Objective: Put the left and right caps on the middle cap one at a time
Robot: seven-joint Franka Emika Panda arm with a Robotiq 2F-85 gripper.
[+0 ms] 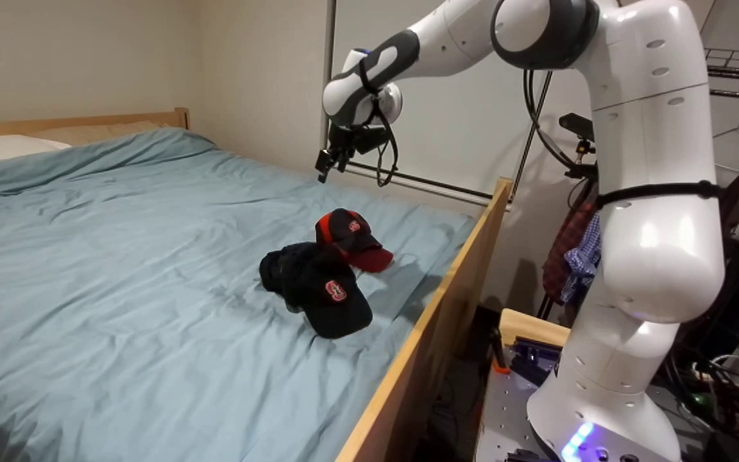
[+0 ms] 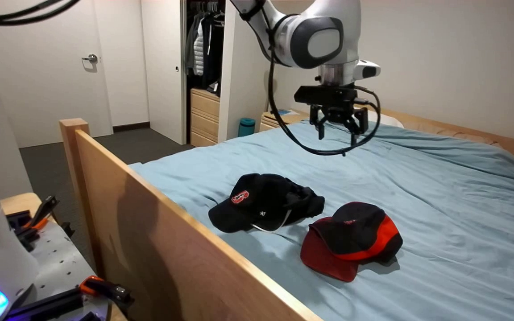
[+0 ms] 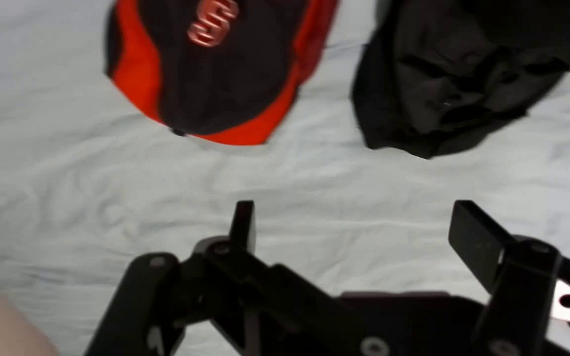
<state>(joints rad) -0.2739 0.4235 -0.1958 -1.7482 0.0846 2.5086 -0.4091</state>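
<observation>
Pale walls (image 1: 260, 83) enclose a bed (image 1: 119, 308) dressed in rumpled blue-green, its flat wooden footboard (image 2: 212, 276) running past the robot's white base (image 1: 607, 404). Well above the bed, the black fingers (image 3: 475, 244) stand wide apart, holding nothing. Below them, on their footboard side in both exterior views, lies the red-and-black fabric baseball cap (image 2: 350, 240) with a dark red brim. In the wrist view it sits ahead of the fingertips and toward the picture's left; the gap between the fingers lines up instead with the strip of bed dividing it from the heaped black fabric baseball cap (image 2: 266, 203) with a red letter on its crown. That one's doubled bulk and whitish lower edge suggest two caps nested, so the red one is probably the last to go. Its long axis, brim to back, runs from the footboard toward the fingers, which are set roughly across it. The next move likely calls for a shift footboard-ward and sideways over the red crown; straight down would probably meet only bed.
</observation>
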